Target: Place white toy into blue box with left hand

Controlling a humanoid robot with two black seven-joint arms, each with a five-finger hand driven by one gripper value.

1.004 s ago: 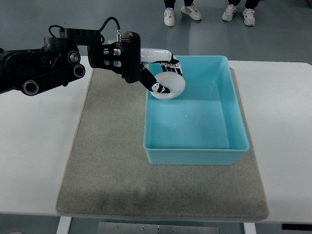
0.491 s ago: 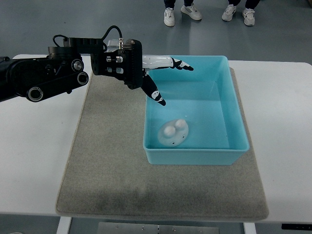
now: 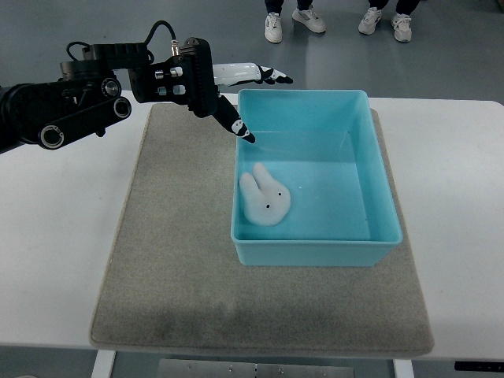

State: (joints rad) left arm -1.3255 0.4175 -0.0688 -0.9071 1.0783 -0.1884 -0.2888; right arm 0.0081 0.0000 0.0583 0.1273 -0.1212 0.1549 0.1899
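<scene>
Okay, white toy (image 3: 266, 198) lay inside the blue box (image 3: 379, 181), on the box floor in the near-left part, close to the left wall. It was rabbit-shaped (two ears pointing up toward the far-left, small dark dots on the face) and nothing touched it. The box sat on a grey mat (image 3: 173, 260), toward the mat's far-right side, and the mat lay on a white table (image 3: 55, 252).

Left hand (image 3: 228, 94) hovered above the box's far-left corner, its black arm (image 3: 63, 110) coming in from the left edge of the view. Fingers were spread and straight, holding nothing: one white finger with dark tip (image 3: 272, 75) pointed right, past the far rim of the box, and another one (image 3: 236, 126) pointed down-right, its tip at the box's left wall. Hand was well apart from the toy, no contact.

Right arm did not show anywhere in the view.

At the top edge, two pairs of white shoes (image 3: 293, 22) of people stood on the grey floor (image 3: 118, 24) beyond the table (only feet and lower legs were visible).
</scene>
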